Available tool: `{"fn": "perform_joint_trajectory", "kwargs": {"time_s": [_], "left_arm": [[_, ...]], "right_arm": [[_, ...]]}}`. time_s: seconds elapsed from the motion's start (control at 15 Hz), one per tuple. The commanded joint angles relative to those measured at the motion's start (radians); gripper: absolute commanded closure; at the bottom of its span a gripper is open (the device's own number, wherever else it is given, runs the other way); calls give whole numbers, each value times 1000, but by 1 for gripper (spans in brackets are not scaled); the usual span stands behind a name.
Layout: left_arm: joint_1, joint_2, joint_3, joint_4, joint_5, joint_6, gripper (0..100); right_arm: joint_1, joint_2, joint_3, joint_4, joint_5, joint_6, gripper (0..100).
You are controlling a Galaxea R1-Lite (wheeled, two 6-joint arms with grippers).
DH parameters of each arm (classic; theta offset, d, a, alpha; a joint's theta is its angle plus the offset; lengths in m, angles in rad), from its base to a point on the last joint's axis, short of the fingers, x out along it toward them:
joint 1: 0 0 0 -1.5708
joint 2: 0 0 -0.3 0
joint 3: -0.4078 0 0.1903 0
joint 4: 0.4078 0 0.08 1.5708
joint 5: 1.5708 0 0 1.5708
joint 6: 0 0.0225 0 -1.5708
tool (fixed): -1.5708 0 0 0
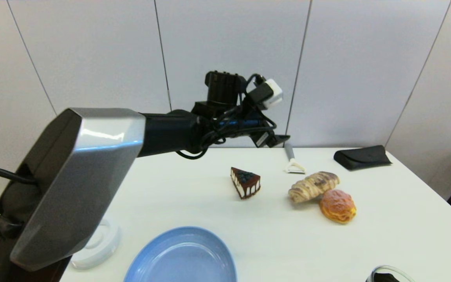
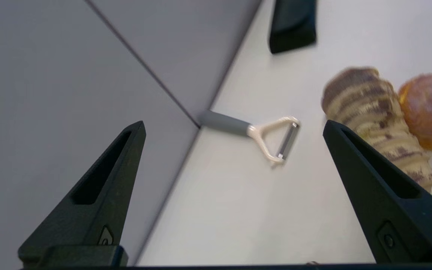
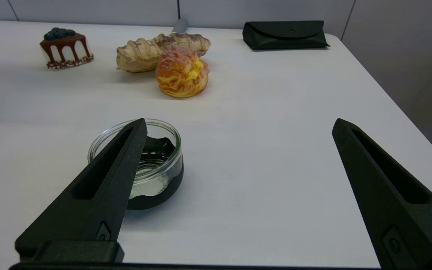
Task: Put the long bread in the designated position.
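White worktop (image 1: 386, 243), striped tan long bread (image 1: 313, 186) touching an orange puff bun (image 1: 338, 205)
Your left pincer (image 2: 234, 125) hangs open above it; right pincer (image 3: 238, 125) open too

The long bread (image 1: 313, 186) lies touching the bun (image 1: 337, 205), right of the cake slice (image 1: 245, 182).

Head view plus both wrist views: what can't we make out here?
- Left gripper: its fingers, spread wide in the left wrist view, are partly hidden behind the wrist in the head view.
- Striped tan long bread: its near end is behind a black finger in the left wrist view.
- Clear glass jar: cut off by the head view's bottom edge.
- Right gripper: outside the head view.
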Motion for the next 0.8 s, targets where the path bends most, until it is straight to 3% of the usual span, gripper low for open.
{"fn": "perform_joint_trajectory", "kwargs": {"time_s": [0.07, 0.33, 0.8], "left_arm": [[49, -191, 26, 16, 38, -20, 0], [71, -263, 26, 28, 109, -22, 0], [64, -282, 28, 32, 114, -14, 0]], "right_arm": [[0, 1, 0, 0, 1, -1, 0], [0, 1, 0, 0, 1, -1, 0], [0, 1, 0, 0, 1, -1, 0]]}}
